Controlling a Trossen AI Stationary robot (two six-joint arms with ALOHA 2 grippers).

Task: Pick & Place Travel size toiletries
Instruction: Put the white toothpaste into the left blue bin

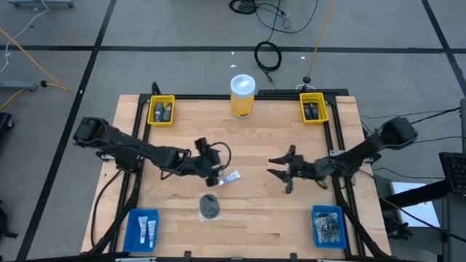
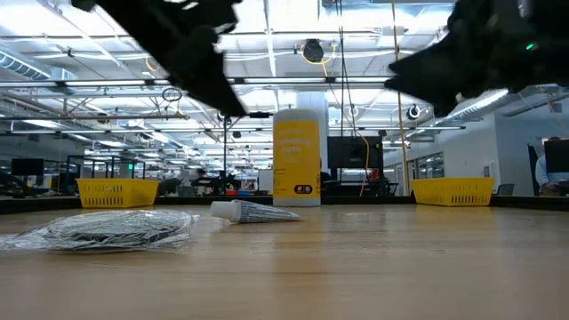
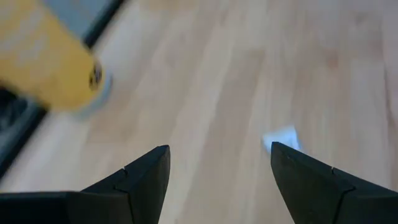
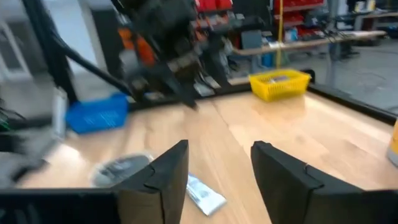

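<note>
Two items left on table: tube (image 1: 230,177) and mesh disc (image 1: 210,207) mid-table. Bins (four corners) already partly filled. Left gripper (image 1: 212,161) beside tube, jaws apart, empty. Right gripper (image 1: 279,167) apart too, empty, well clear.

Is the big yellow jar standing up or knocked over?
Standing up. The yellow jar rests on its base on the table, white lid on top.

Table: light wooden table (image 1: 255,145), dark-framed.
Corners: two yellow bins (image 1: 161,110) far, two blue bins (image 1: 142,227) near.
Jar: yellow jar (image 1: 242,96), far edge.
Left gripper (image 1: 212,169): white tube (image 1: 230,177) just beside it, grey mesh disc (image 1: 210,207) near.
</note>
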